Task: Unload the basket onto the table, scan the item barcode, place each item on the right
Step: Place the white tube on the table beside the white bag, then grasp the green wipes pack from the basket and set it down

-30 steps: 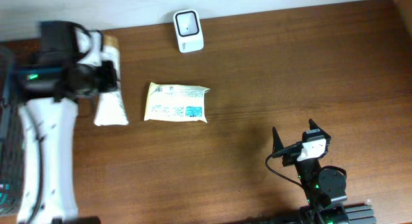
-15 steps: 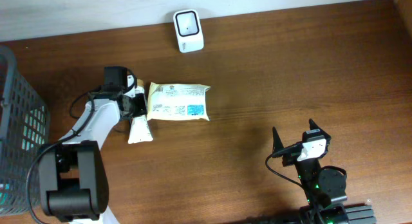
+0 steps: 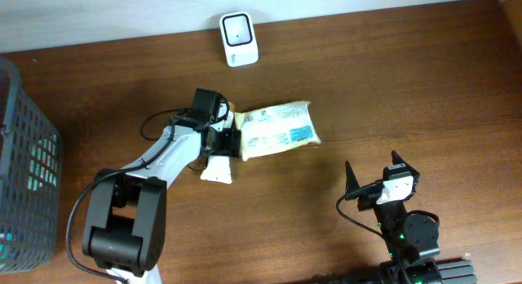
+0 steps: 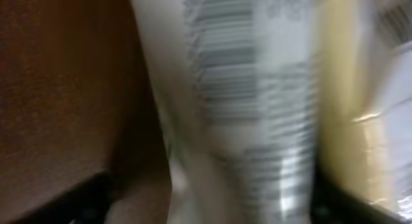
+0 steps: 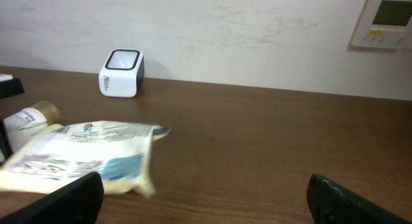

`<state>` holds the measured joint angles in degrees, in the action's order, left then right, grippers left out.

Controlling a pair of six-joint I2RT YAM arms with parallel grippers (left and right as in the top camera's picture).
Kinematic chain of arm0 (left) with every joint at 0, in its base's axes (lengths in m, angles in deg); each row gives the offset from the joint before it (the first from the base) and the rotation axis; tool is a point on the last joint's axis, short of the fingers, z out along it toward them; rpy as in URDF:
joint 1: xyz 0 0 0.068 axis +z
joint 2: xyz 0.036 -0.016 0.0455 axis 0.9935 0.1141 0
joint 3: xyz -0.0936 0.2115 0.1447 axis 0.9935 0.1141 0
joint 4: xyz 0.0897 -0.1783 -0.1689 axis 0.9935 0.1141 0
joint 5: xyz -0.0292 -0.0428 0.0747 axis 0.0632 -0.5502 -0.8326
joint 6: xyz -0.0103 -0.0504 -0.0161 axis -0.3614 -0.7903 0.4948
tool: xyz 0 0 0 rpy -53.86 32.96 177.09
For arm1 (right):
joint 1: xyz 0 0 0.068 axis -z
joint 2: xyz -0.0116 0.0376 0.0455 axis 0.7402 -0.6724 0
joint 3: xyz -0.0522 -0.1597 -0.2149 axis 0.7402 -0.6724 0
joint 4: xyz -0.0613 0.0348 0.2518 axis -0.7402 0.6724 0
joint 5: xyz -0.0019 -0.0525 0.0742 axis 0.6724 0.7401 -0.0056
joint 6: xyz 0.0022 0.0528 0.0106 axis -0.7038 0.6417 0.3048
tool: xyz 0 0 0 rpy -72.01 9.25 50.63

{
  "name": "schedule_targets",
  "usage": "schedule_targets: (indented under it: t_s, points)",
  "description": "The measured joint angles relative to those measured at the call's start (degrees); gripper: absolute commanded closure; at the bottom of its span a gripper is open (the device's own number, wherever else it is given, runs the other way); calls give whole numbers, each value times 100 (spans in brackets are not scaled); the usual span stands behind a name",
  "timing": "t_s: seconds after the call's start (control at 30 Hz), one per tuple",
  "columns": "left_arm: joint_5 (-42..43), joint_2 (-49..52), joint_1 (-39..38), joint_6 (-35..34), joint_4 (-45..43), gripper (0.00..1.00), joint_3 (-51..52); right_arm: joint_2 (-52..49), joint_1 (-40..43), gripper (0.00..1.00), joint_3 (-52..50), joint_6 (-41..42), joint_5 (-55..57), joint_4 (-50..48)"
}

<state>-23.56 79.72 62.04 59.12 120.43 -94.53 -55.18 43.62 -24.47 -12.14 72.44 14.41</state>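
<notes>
Soft white tube [image 3: 217,168], crinkly yellow pouch [image 3: 277,130], boxy white scanner [image 3: 238,39]

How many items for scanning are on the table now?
2. A white tube with a tan cap is held in the left gripper; a flat yellow-and-white packet lies beside it. The dark mesh basket at the left may hide more.

Overhead bright, even, soft shadows; left wrist view smeared, probably motion; right wrist slightly soft.
</notes>
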Motion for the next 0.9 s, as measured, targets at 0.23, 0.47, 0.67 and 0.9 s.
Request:
schedule_targets:
  t_s: [0.23, 0.47, 0.67, 0.9]
  points:
    - [-960, -719, 144, 199, 2218, 1, -2887, 0, 0, 1, 0, 2, 0, 0]
    - [-1283, -2002, 2361, 474, 2531, 1, -4616, 0, 0, 1, 0, -2, -2, 0]
    - [-1355, -1698, 5021, 98, 2837, 0, -4603, 0, 0, 1, 0, 0, 0, 0]
    - [-798, -549, 5958, 398, 2876, 6, -4599, 0, 0, 1, 0, 0, 0, 0]
